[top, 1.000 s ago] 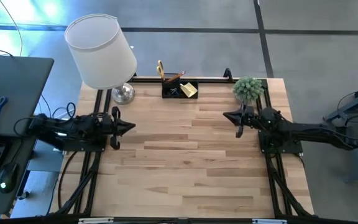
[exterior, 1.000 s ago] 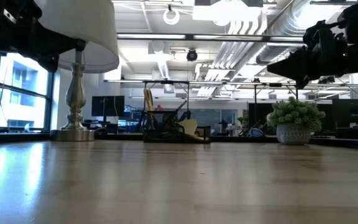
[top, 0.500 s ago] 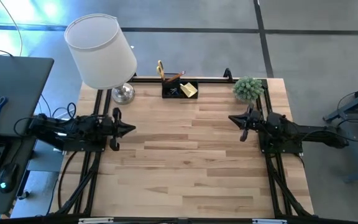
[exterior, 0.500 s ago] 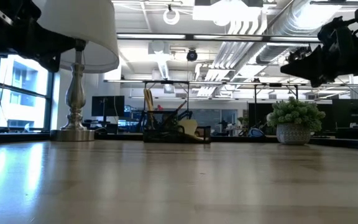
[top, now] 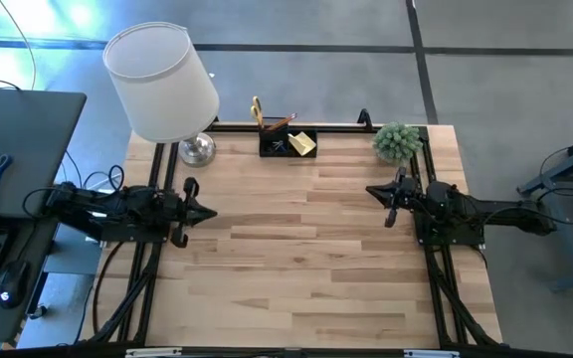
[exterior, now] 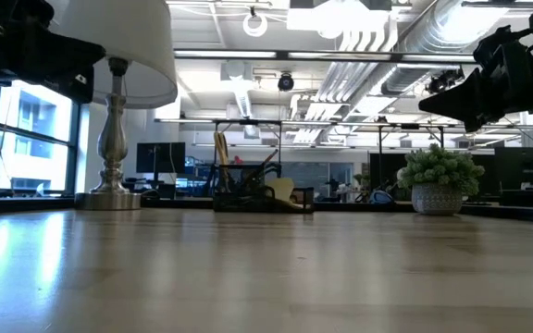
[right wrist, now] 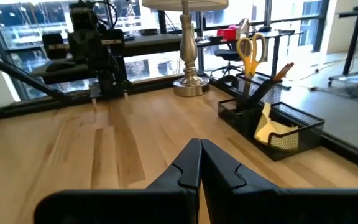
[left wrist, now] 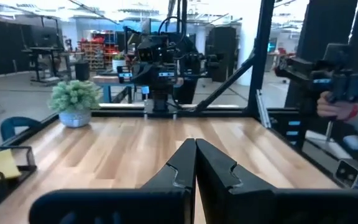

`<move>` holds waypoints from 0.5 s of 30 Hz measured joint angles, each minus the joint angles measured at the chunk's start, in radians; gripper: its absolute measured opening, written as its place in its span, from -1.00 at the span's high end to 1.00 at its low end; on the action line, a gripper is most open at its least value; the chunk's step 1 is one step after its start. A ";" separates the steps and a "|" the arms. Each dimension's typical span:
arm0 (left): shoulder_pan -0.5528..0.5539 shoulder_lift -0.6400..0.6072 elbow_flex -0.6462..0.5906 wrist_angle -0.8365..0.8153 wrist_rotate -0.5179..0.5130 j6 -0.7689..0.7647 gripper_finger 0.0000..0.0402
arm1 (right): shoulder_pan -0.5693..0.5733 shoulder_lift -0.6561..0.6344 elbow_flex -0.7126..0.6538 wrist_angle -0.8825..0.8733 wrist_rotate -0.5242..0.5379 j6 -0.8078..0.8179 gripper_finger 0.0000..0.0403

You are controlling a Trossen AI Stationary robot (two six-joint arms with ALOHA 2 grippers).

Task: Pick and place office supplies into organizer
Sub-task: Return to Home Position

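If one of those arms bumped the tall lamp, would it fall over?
It might: the lamp carries a wide white shade high above a small chrome base, so it looks top-heavy. That base looks solid, likely weighted, so a light nudge low down may do little. A push on the shade seems riskier.

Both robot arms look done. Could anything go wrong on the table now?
The right gripper, shut, sits close to the potted plant; a swing toward the far edge might tip it. The left gripper, also shut, is near the lamp; a wide move could bump its shade. The yellow sticky notes lean tilted in the organizer, so a jolt might shake them out.
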 joint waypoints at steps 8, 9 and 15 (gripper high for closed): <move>0.000 0.001 0.000 -0.009 -0.048 0.025 1.00 | 0.000 0.000 0.000 0.001 -0.004 0.050 1.00; 0.000 0.001 0.000 -0.008 -0.043 0.025 1.00 | 0.000 0.000 0.000 0.001 -0.004 0.050 1.00; 0.000 0.001 0.000 -0.009 -0.034 0.024 0.98 | 0.000 0.000 0.000 0.001 -0.008 0.050 1.00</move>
